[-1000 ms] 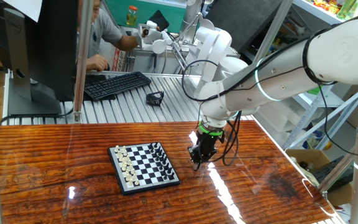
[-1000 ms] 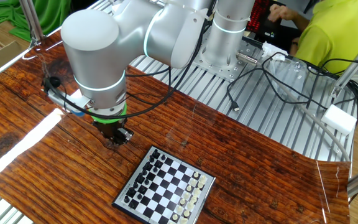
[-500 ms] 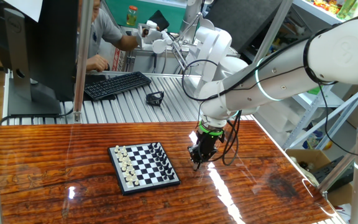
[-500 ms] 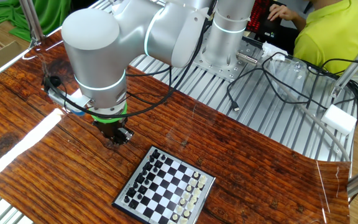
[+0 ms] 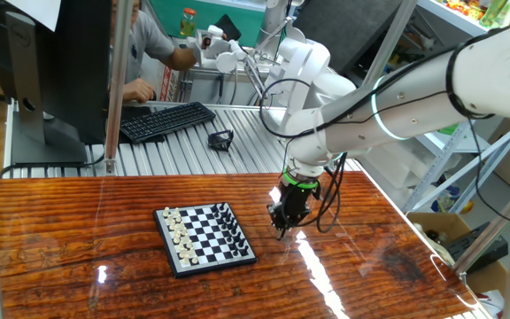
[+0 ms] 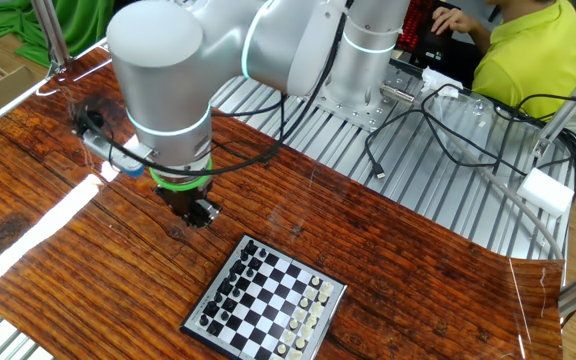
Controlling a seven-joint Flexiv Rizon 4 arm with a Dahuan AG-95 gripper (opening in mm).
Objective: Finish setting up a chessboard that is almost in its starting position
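Wooden table (image 5: 104, 221) carries the chessboard (image 5: 205, 236), lying flat near its middle. Beside the board's dark-piece edge, the gripper (image 5: 281, 225) points down with fingers drawn nearly together; any small piece pinched between them cannot be made out.

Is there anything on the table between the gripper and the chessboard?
No. In one fixed view, only bare wood lies between the gripper and the chessboard; the other fixed view shows the same.
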